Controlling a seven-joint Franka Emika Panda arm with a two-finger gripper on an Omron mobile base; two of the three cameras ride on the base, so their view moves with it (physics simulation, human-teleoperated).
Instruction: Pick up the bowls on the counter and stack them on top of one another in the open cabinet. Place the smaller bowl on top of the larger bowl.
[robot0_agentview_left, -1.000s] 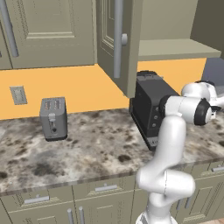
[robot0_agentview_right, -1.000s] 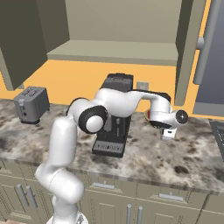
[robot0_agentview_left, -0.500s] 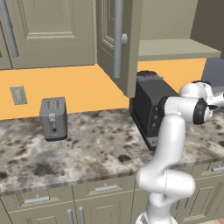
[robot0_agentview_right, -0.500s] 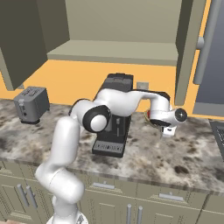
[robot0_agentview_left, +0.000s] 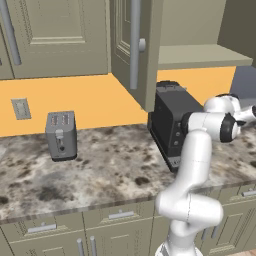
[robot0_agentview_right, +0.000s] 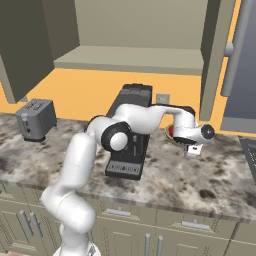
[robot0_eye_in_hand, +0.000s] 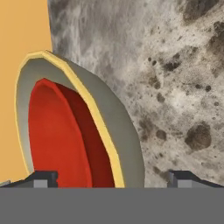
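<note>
The spread gripper (robot0_eye_in_hand: 111, 181) hangs over the red bowl (robot0_eye_in_hand: 61, 140), which sits inside the tan bowl (robot0_eye_in_hand: 118, 131) on the counter (robot0_eye_in_hand: 175, 78) by the wall; next, likely descend onto a rim and pinch.

We see the mottled stone counter (robot0_agentview_left: 110, 170) carrying a grey toaster (robot0_agentview_left: 61, 135), a black coffee machine (robot0_agentview_right: 131, 131) and a red-lined bowl (robot0_eye_in_hand: 65, 131) near the orange wall.
</note>
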